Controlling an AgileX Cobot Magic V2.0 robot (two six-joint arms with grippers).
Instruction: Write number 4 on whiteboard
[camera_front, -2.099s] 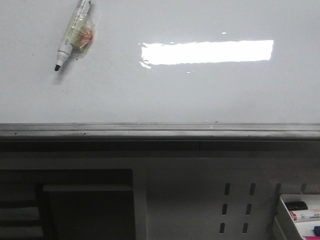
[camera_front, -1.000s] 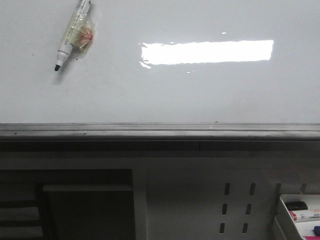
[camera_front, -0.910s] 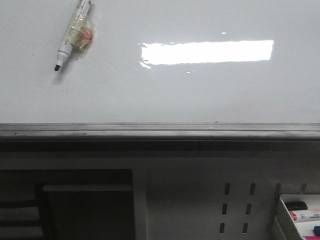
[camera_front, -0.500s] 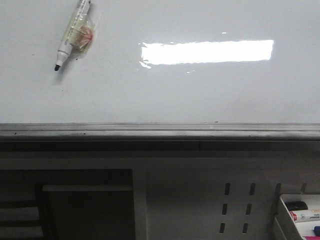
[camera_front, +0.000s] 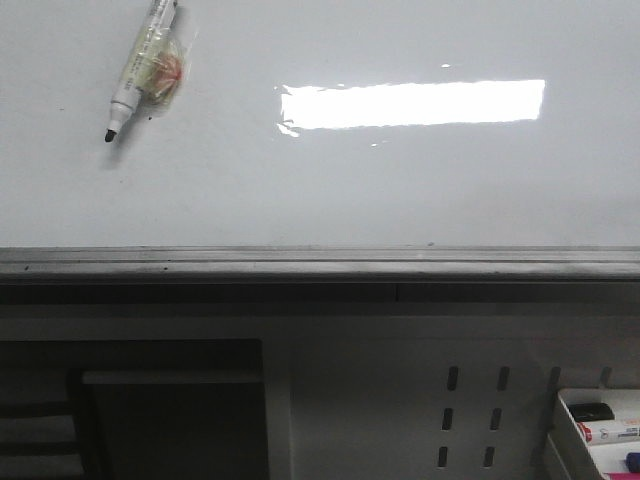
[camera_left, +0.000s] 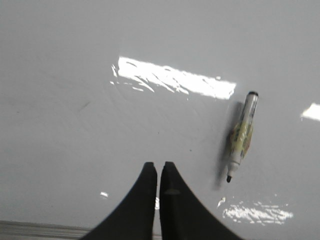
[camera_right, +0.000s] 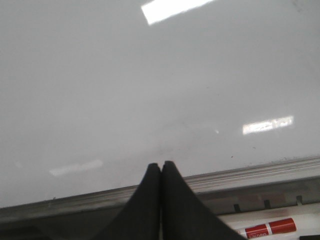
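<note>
Clearly no writing has begun: the large glossy white board with a grey metal edge rail carries no stroke of a 4 anywhere in view. By my judgement the step in hand is fetching the pen. One uncapped white-barrelled marker with a black tip and a yellowish wrapped label lies on the board, off to one side of the left tool and a little ahead of its tips, near but not touching. The left tool's dark fingers are pressed together and hold nothing; the right tool is likewise closed and empty, poised over bare board close to the rail, well apart from the marker.

The next move probably calls for the left tool to part its fingers, shift sideways over the barrel, and close across it so the tip points free for writing.

Counted: one board, one loose marker on it, two tools. Below the rail, beside the right tool, sits a white tray with a red-and-white marker; other items in it are too cropped to count.
</note>
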